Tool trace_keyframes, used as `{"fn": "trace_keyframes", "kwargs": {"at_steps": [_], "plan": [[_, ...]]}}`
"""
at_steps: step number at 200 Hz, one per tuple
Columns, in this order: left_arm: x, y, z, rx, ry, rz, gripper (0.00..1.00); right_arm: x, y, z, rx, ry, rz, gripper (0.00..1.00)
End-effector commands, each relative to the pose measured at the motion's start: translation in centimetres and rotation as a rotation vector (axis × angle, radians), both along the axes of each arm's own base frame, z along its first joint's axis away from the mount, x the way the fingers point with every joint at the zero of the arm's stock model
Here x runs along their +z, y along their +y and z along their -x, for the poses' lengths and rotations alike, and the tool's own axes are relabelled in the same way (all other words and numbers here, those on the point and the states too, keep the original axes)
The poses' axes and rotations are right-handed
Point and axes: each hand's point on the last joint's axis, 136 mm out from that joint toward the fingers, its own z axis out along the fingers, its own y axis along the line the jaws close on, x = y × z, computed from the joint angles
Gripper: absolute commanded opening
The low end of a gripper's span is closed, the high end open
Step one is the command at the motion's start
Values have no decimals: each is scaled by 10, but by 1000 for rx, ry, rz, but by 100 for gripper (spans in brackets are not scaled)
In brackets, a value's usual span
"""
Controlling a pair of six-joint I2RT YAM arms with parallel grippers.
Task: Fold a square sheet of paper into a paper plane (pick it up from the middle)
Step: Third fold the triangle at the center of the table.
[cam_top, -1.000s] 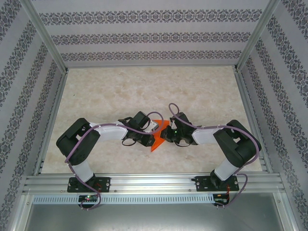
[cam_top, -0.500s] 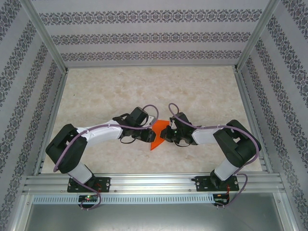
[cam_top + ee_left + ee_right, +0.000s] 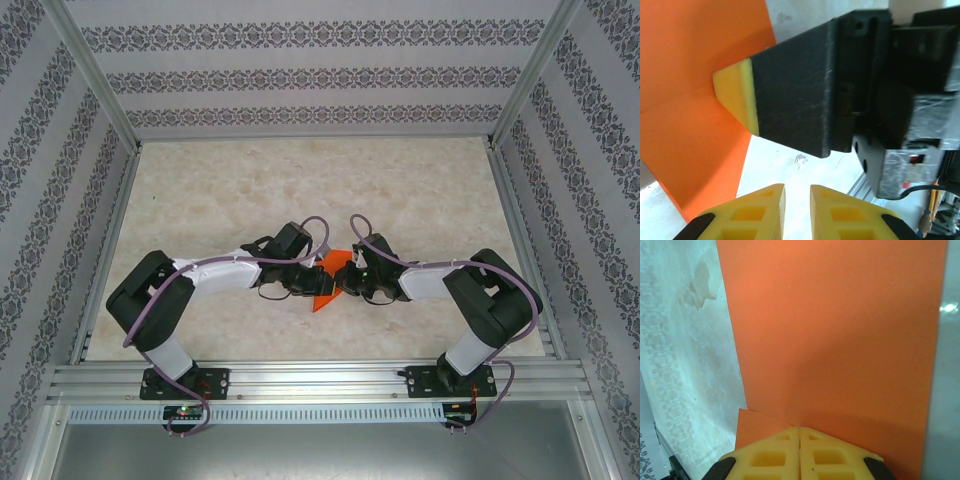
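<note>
The orange sheet of paper (image 3: 323, 297) lay on the pale marbled desk (image 3: 300, 180), near its front edge and between the two arms. From above it showed as a partly folded, pointed shape, its middle partly covered by the two grippers.

The right gripper (image 3: 346, 283) reached in from the right, and the left gripper (image 3: 314, 282) from the left, so the two heads stood close together over the paper.

In the right wrist view, the right gripper (image 3: 800, 432) had its yellow fingers (image 3: 770, 455) pressed together with no gap, clamped on the near edge of the sheet (image 3: 840, 340). A small folded flap (image 3: 757, 427) stuck out just left of the tips. The desk (image 3: 685, 340) showed along the left side.

In the left wrist view, the left gripper (image 3: 797, 192) had its yellow fingers (image 3: 765, 202) a narrow slit apart with nothing between them, only bare desk (image 3: 790, 160) below. Beyond them, the right arm's black finger with its yellow pad (image 3: 737, 95) rested against the orange sheet (image 3: 690, 75), where a crease ran across the paper.

On the right gripper's body (image 3: 912, 150) sat a silvery patch with a small red mark. Any writing on it was too blurred to read.

Patterned striped walls (image 3: 300, 80) and an aluminium frame (image 3: 320, 378) enclosed the desk.
</note>
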Motion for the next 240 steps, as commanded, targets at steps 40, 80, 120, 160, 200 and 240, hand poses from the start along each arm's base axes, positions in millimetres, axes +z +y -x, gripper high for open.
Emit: {"fn": "trace_keyframes", "kwargs": {"at_steps": [40, 80, 120, 160, 200, 240], "plan": [[-13, -11, 13, -60, 63, 2, 23, -30, -17, 13, -19, 62, 113, 8], [-33, 1, 11, -48, 49, -98, 22, -31, -17, 12, -23, 62, 116, 8], [-47, 9, 11, -38, 51, -148, 21, -31, -18, 13, -18, 63, 118, 8], [-59, 15, 17, -40, 76, -173, 20, -33, -19, 13, -16, 67, 128, 8], [-65, 19, 26, -46, 115, -176, 20, -34, -21, 14, -16, 69, 142, 8], [-61, 19, 39, -62, 155, -125, 21, -37, -25, 16, -17, 76, 163, 8]]}}
